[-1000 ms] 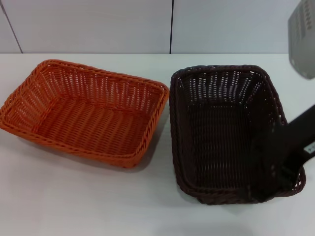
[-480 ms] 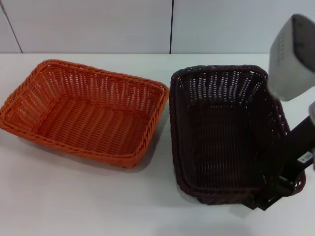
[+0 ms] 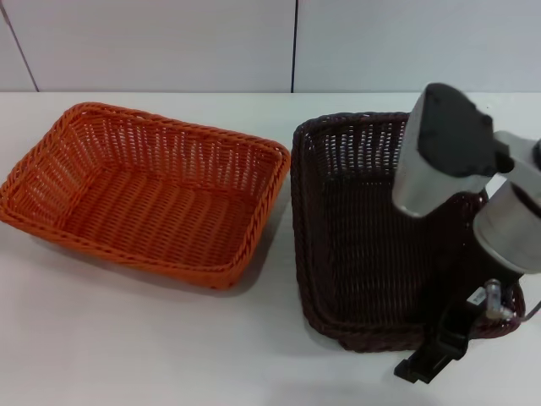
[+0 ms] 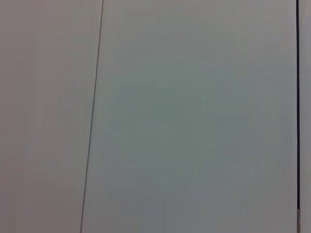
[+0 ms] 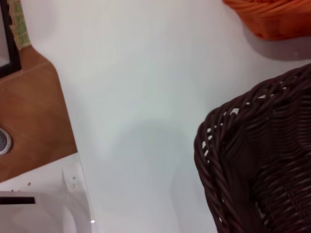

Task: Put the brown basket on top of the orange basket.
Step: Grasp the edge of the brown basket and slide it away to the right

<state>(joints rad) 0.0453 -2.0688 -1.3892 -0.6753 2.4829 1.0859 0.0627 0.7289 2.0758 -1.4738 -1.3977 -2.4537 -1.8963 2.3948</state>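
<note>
Baskets sit side by side on the white table (image 3: pixel 127 338): the bright orange woven basket (image 3: pixel 148 193) left, the dark brown woven basket (image 3: pixel 372 233) right, its near-right corner hidden behind the right gripper (image 3: pixel 431 359), whose finger state cannot be told.

brown basket (image 5: pixel 262 165) corner up close, rim curving round | orange basket (image 5: pixel 272 17) edge farther off, apart from it | white table (image 5: pixel 141 97) between | wood floor (image 5: pixel 29 116) past table edge

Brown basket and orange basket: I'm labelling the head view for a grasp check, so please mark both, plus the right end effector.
brown basket (image 3: pixel 355 245), head view, woven floor.
orange basket (image 3: pixel 152 207), head view, woven floor.
right end effector (image 3: pixel 433 359), head view, black fingers at the near rim.
</note>
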